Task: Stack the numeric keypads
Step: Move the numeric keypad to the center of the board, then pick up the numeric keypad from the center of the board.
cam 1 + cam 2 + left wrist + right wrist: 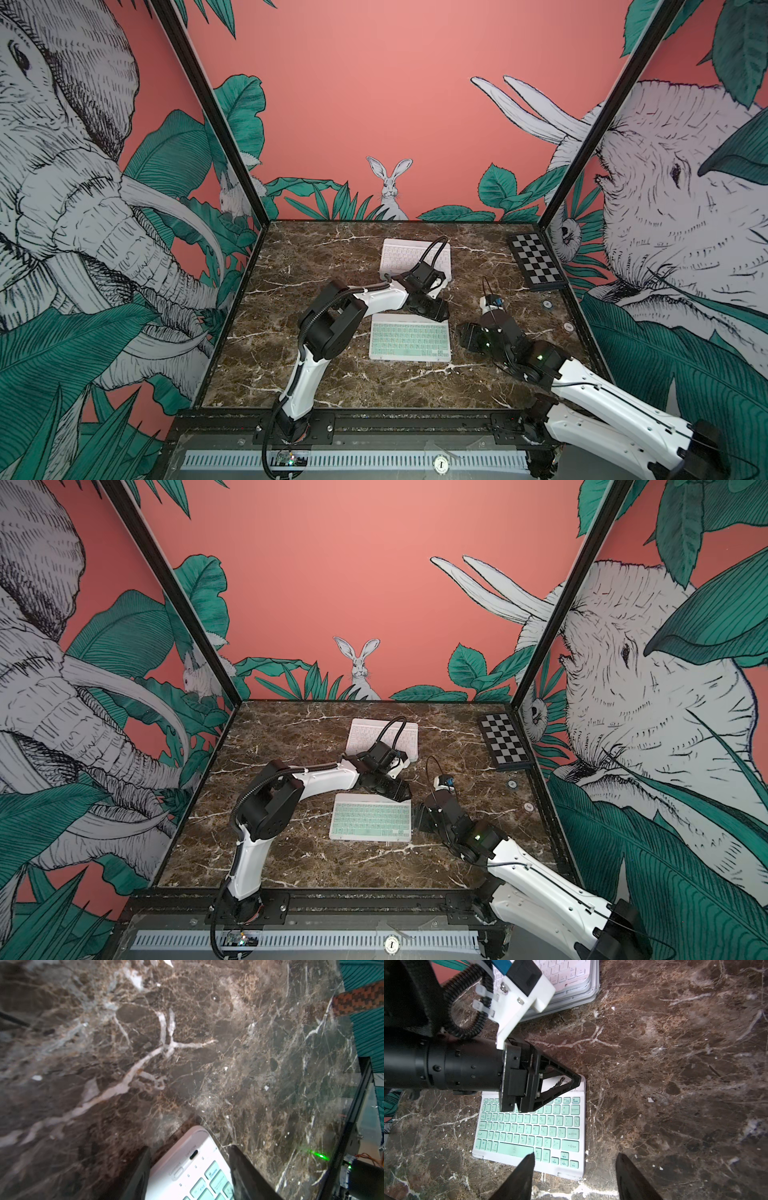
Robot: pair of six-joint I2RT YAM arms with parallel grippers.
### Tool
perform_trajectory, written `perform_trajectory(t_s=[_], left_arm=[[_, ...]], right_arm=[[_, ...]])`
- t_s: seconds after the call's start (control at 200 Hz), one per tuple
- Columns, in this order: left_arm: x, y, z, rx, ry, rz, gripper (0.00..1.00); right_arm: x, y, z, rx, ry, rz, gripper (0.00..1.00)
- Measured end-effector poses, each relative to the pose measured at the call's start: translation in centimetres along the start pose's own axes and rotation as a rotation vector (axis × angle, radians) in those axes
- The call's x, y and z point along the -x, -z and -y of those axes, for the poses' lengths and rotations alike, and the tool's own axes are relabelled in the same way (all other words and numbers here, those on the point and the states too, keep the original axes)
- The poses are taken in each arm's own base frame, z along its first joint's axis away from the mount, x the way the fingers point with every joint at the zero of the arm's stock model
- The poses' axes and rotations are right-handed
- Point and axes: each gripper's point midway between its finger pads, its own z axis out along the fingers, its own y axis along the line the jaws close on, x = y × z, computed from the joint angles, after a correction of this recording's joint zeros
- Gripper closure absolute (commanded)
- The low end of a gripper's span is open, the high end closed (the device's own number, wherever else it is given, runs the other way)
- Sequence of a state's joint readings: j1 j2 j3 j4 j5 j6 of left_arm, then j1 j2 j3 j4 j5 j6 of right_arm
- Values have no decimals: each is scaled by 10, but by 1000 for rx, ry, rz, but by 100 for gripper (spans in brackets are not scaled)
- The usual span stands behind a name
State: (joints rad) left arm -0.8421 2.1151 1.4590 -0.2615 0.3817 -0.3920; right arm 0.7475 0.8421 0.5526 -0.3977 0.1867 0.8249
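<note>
One mint-keyed numeric keypad (409, 343) (370, 823) lies flat mid-table. A stack of several keypads (397, 255) (571, 978), pink keys on top, sits behind it. My left gripper (438, 311) (190, 1150) reaches over the mint keypad's far right corner (193, 1159). Its fingers stand apart, one on each side of that corner and close to its edges. Whether they press on it is unclear. My right gripper (465, 336) (575, 1155) is open in the air by the keypad's right edge.
A black-and-white checkered board (536, 259) lies at the back right, with two small round discs (547, 304) (568, 327) along the right edge. The left arm (365, 297) and its cable loop cross in front of the stack. Walls enclose the marble table (291, 270).
</note>
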Motion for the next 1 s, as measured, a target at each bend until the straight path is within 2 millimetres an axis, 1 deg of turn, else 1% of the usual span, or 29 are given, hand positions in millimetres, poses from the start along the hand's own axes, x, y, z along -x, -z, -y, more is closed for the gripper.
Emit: perform_trajectory(t_s=[0.095,0.17,0.235,0.33,0.385,0.425,0.46,0.495,0.56,0.625,0.71,0.765,0.835,1.0], left_arm=[[1,9,-7,6,44,9,38],[2,31,-22,18,106,36,37],[4,62,-45,38,181,83,37],[4,116,-88,85,294,168,37],[-3,146,-116,121,365,211,37],[-12,161,-130,136,409,229,37],[-22,169,-139,140,443,230,37],[-35,174,-146,147,476,219,36],[-62,173,-154,157,523,170,36],[-86,166,-155,161,554,100,37],[-110,158,-152,154,578,34,37],[-119,155,-151,148,589,12,37],[-125,153,-149,138,597,-3,37],[-128,150,-146,115,597,-12,37]], right_arm=[[0,-3,6,-22,29,-25,36],[2,-8,6,-36,50,-60,35],[4,-13,2,-40,72,-86,35],[2,-22,-2,-35,111,-121,35],[-2,-27,-3,-33,129,-143,35],[-5,-30,-3,-33,142,-161,34],[-8,-33,-3,-31,149,-176,34],[-10,-37,-4,-28,157,-191,34],[-15,-43,-5,-18,165,-216,33],[-19,-49,-7,-3,165,-243,33],[-24,-57,-7,13,154,-279,33],[-27,-63,-7,17,143,-303,34],[-30,-69,-7,24,134,-329,34],[-39,-80,-7,34,118,-375,35]])
